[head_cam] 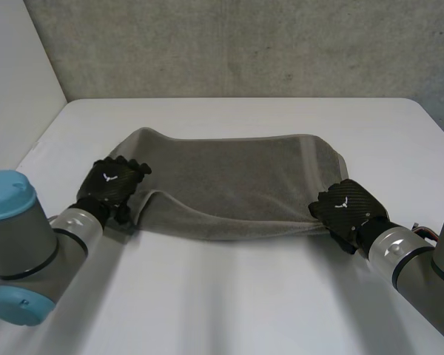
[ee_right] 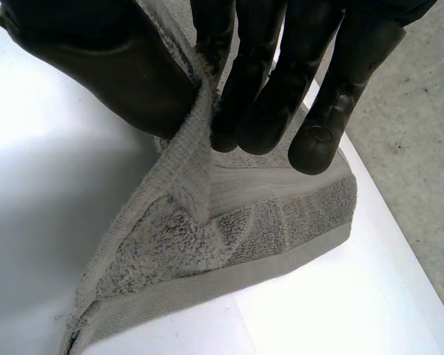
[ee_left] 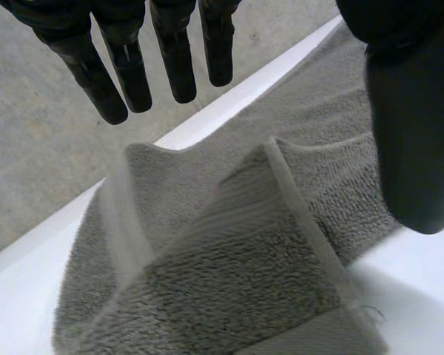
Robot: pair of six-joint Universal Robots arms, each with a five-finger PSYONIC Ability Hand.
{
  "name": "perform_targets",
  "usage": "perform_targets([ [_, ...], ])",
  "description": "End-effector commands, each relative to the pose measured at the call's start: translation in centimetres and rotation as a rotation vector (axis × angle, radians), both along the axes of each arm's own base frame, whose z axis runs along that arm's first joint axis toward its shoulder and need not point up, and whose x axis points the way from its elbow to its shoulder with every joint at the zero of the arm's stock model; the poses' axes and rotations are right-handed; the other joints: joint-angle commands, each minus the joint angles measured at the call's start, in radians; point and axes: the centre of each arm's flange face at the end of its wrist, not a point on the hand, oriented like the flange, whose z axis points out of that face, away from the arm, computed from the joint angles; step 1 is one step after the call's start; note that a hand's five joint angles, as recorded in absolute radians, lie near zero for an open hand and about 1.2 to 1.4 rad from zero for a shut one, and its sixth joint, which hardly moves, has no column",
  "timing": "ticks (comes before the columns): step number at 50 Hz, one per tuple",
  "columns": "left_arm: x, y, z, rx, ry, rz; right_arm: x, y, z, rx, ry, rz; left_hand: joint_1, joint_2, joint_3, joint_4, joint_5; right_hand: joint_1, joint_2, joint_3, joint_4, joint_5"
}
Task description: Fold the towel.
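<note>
Towel [head_cam: 237,185] soft, limp; take by corners. R hand [head_cam: 348,207] fingers pinch near corner; L hand [head_cam: 115,183] fingers straight, released.

The towel [head_cam: 237,185] is a plain grey-brown terry with a smoother woven band along its hem. My left hand [head_cam: 112,185] and my right hand [head_cam: 349,207] are black, each with a small white mark. The table [head_cam: 229,296] is white; the wall [head_cam: 244,44] is mottled grey.
</note>
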Motion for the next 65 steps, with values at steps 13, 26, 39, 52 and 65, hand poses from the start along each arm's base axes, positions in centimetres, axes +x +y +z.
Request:
perform_targets([
  [13,-0.1,-1.8,-3.8,0.070,-0.038,0.128,0.0,0.1,-0.9,0.030,0.010,0.002,0.027,0.024,0.042,0.028,-0.125,0.060,0.063,0.060,0.058,0.037],
  [26,0.1,-2.9,-3.8,0.021,-0.042,0.174,0.0,0.1,-0.9,0.030,0.010,0.002,0.053,0.051,0.068,0.054,-0.099,0.060,0.063,0.060,0.058,0.037],
  [39,0.3,-3.8,-4.4,0.016,-0.044,0.198,0.0,0.1,-1.0,0.033,0.011,0.002,0.238,0.236,0.253,0.239,0.086,0.060,0.063,0.060,0.058,0.037],
  [52,1.1,-4.6,-2.2,-0.055,-0.016,0.227,0.0,0.0,-1.1,0.034,0.015,0.002,0.291,0.288,0.306,0.292,0.139,0.060,0.063,0.060,0.058,0.037],
  [65,1.8,-5.2,-2.0,-0.078,-0.007,0.249,0.0,0.1,-1.1,0.036,0.015,0.002,0.329,0.326,0.344,0.330,0.177,0.060,0.063,0.060,0.058,0.037],
])
